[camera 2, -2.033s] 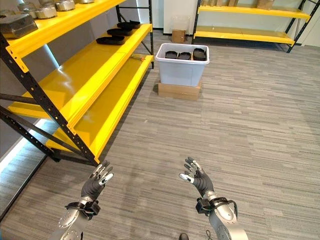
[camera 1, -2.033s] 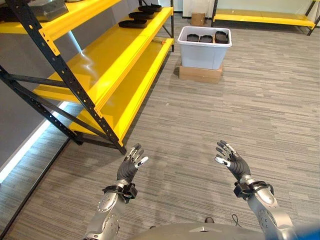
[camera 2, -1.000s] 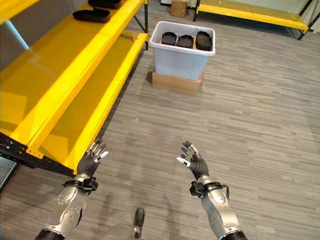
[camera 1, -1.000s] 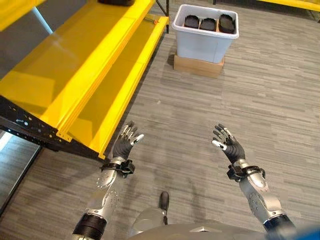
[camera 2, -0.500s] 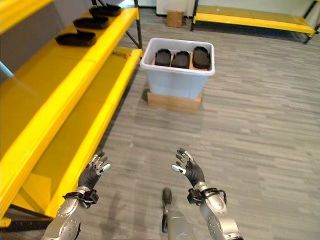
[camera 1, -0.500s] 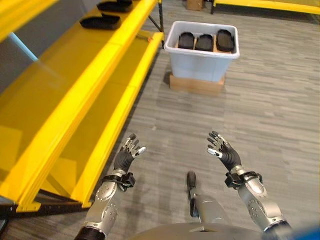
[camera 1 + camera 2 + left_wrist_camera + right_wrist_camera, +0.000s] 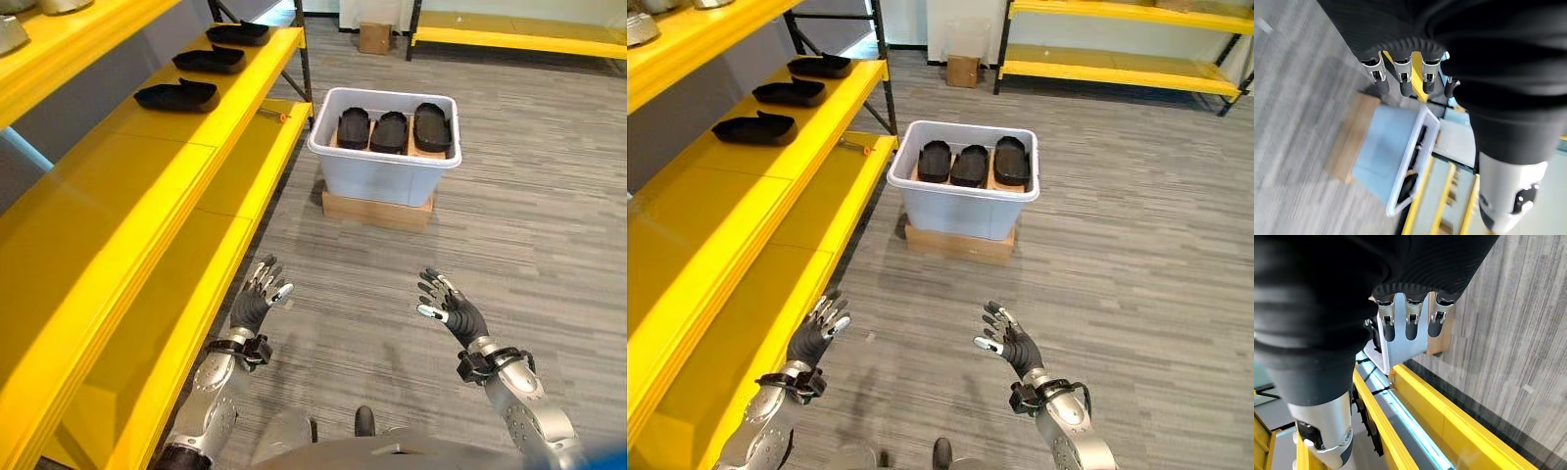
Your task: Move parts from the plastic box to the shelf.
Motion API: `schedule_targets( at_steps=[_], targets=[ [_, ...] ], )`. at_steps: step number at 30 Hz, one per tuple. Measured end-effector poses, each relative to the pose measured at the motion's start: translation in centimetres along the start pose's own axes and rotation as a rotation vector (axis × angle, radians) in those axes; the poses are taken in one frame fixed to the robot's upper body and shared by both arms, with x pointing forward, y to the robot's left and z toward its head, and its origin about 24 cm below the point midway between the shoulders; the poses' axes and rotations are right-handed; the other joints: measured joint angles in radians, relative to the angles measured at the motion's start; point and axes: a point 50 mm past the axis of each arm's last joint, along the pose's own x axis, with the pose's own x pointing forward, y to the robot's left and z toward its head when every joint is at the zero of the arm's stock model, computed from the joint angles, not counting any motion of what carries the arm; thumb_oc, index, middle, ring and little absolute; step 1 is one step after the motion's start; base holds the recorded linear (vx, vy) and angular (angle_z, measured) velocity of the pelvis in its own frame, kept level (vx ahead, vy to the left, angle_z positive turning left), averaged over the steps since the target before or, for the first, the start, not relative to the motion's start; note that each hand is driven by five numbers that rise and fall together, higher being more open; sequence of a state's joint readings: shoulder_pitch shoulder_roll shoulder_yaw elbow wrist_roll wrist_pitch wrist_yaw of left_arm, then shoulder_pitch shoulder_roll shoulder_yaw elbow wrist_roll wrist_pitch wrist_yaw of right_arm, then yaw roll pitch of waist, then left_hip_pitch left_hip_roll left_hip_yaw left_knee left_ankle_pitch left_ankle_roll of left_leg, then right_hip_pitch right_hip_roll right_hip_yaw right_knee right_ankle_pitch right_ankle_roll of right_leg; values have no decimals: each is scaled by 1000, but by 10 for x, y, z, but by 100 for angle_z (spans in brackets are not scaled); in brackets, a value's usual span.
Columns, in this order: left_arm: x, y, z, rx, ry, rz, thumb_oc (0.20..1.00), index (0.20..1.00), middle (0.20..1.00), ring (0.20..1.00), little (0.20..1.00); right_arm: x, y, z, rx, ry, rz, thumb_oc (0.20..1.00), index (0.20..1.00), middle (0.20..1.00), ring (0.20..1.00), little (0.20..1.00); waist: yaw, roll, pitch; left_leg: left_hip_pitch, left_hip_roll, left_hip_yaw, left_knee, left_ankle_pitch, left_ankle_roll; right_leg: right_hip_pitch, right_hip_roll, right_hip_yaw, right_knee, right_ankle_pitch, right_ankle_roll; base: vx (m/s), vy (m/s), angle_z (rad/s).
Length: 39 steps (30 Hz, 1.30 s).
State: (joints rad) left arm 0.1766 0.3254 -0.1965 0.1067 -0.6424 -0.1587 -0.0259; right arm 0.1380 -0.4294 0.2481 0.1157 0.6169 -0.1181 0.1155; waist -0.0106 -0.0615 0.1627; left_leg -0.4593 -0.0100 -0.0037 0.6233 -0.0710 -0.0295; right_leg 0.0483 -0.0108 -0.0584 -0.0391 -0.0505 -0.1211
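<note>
A pale plastic box stands on a flat cardboard box on the floor ahead, with three black parts side by side in it. On the middle level of the yellow shelf at my left lie three more black parts in a row. My left hand and my right hand hover over the floor short of the box, both open with fingers spread and nothing held. The box also appears past the left hand's fingers in the left wrist view.
A second yellow shelf runs along the far wall, with a small cardboard carton beside it. The shelf's lower level juts out close to my left arm. Grey striped carpet spreads to the right.
The camera has moved forward and lifted, so the box and shelf parts appear nearer and lower. Both hands stay open and empty, held as before.
</note>
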Motion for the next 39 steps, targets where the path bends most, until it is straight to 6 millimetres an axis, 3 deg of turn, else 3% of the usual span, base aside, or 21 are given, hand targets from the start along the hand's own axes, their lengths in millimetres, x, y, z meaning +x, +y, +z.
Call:
schedule_targets(
  at_steps=[2,4,7,8,9,13,16,17,18,20,21,23,24,26,29,30,31,33,34,36,39],
  targets=[
    [-8,5,-11,-4,42,28,1000,1000,1000,1000,1000,3,-3,2,-12,-4,-10,1000,1000,1000,1000,1000,9,49,1,-12,18,-12,-324,47,-7,110,23,29,-44,-55,47,508,82,-42],
    [-10,9,-18,-5,67,48,1000,1000,1000,1000,1000,4,-7,-5,-39,32,-11,1000,1000,1000,1000,1000,26,95,-3,21,26,-65,-672,70,-20,164,48,74,-53,-95,49,385,61,-53],
    [-13,14,-16,4,66,66,1000,1000,1000,1000,1000,-8,-10,-22,-31,105,-28,1000,1000,1000,1000,1000,70,87,-13,49,10,-59,-559,75,4,272,24,154,-46,-177,47,330,117,-94],
    [-13,17,-12,5,48,76,1000,1000,1000,1000,1000,-8,-6,-21,-14,90,-24,1000,1000,1000,1000,1000,61,77,-21,76,-2,-68,-531,151,32,303,17,178,-30,-206,63,466,206,-97],
    [-5,16,-3,18,17,62,1000,1000,1000,1000,1000,-12,7,-24,29,78,0,1000,1000,1000,1000,1000,51,14,-26,125,-30,-31,-549,207,65,294,-27,171,51,-203,84,435,203,-60],
    [6,15,12,54,-26,33,1000,1000,1000,1000,1000,-7,21,-22,68,48,37,1000,1000,1000,1000,1000,57,-46,-72,205,-92,20,-547,179,110,283,-98,158,159,-140,161,280,150,-28],
    [16,8,21,67,-55,2,1000,1000,1000,1000,1000,5,27,-12,53,14,72,1000,1000,1000,1000,1000,60,-11,-75,270,-103,15,-579,133,170,214,-94,162,262,-93,228,332,187,-5],
    [15,8,19,74,-45,3,1000,1000,1000,1000,1000,9,35,-12,63,11,109,1000,1000,1000,1000,1000,56,3,-78,325,-109,10,-591,113,185,89,-86,157,560,-55,291,307,218,11],
    [15,7,18,100,-41,5,1000,1000,1000,1000,1000,10,36,-8,61,-2,120,1000,1000,1000,1000,1000,55,21,-78,368,-112,4,-604,97,188,-58,-73,154,795,-52,296,307,214,24],
    [13,8,15,102,-31,13,1000,1000,1000,1000,1000,10,36,-9,42,4,121,1000,1000,1000,1000,1000,46,45,-63,409,-110,-12,-612,75,198,-201,-66,154,917,-52,294,267,148,24],
    [11,8,12,107,-19,15,1000,1000,1000,1000,1000,9,36,-11,29,13,122,1000,1000,1000,1000,1000,42,61,-51,444,-106,-20,-620,56,208,-261,-72,141,951,-72,261,331,86,14],
    [2,13,5,104,11,35,1000,1000,1000,1000,1000,8,35,-11,15,22,126,1000,1000,1000,1000,1000,30,115,-38,495,-72,-28,-636,21,198,-370,-135,15,830,-106,202,311,-33,8],
    [-1,15,2,106,25,39,1000,1000,1000,1000,1000,5,35,-13,17,32,128,1000,1000,1000,1000,1000,8,128,-32,530,-60,-37,-651,25,164,-388,-210,-126,508,-93,192,203,-108,15],
    [-5,19,0,110,35,51,1000,1000,1000,1000,1000,4,37,-18,17,52,137,1000,1000,1000,1000,1000,6,104,-40,574,-48,-31,-678,2,126,-388,-199,-97,288,-13,210,235,-160,12],
    [-11,24,-3,119,57,64,1000,1000,1000,1000,1000,3,35,-20,29,55,116,1000,1000,1000,1000,1000,0,52,-72,623,-23,-40,-684,-45,64,-352,-204,-95,133,92,221,227,-239,20],
    [-12,26,-5,116,65,77,1000,1000,1000,1000,1000,5,32,-22,24,70,107,1000,1000,1000,1000,1000,4,41,-80,649,0,-42,-691,-65,32,-312,-191,-115,93,170,231,181,-270,11],
    [-12,23,-8,102,70,74,1000,1000,1000,1000,1000,4,29,-21,18,70,95,1000,1000,1000,1000,1000,4,58,-74,674,33,-41,-679,-73,9,-245,-143,-139,29,228,184,154,-263,9],
    [-13,10,-17,17,61,81,1000,1000,1000,1000,1000,4,26,-11,-9,42,105,1000,1000,1000,1000,1000,16,54,-82,647,62,-3,-526,-37,-72,-136,-104,-147,-56,226,124,134,-301,-7],
    [-13,6,-17,6,55,65,1000,1000,1000,1000,1000,3,27,-2,-28,10,126,1000,1000,1000,1000,1000,20,42,-92,612,64,-8,-509,-78,-70,-133,-101,-145,-55,210,108,107,-273,-14],
    [-9,2,-13,13,39,30,1000,1000,1000,1000,1000,6,21,6,-42,-25,105,1000,1000,1000,1000,1000,8,50,-94,553,85,-7,-548,-73,-66,-123,-74,-150,-55,185,95,71,-166,-4],
    [-9,1,-14,13,46,22,1000,1000,1000,1000,1000,3,15,3,-55,-5,88,1000,1000,1000,1000,1000,-1,90,-92,487,143,-14,-586,-9,-37,-73,1,-153,-55,136,94,85,-171,-11]
  ],
)
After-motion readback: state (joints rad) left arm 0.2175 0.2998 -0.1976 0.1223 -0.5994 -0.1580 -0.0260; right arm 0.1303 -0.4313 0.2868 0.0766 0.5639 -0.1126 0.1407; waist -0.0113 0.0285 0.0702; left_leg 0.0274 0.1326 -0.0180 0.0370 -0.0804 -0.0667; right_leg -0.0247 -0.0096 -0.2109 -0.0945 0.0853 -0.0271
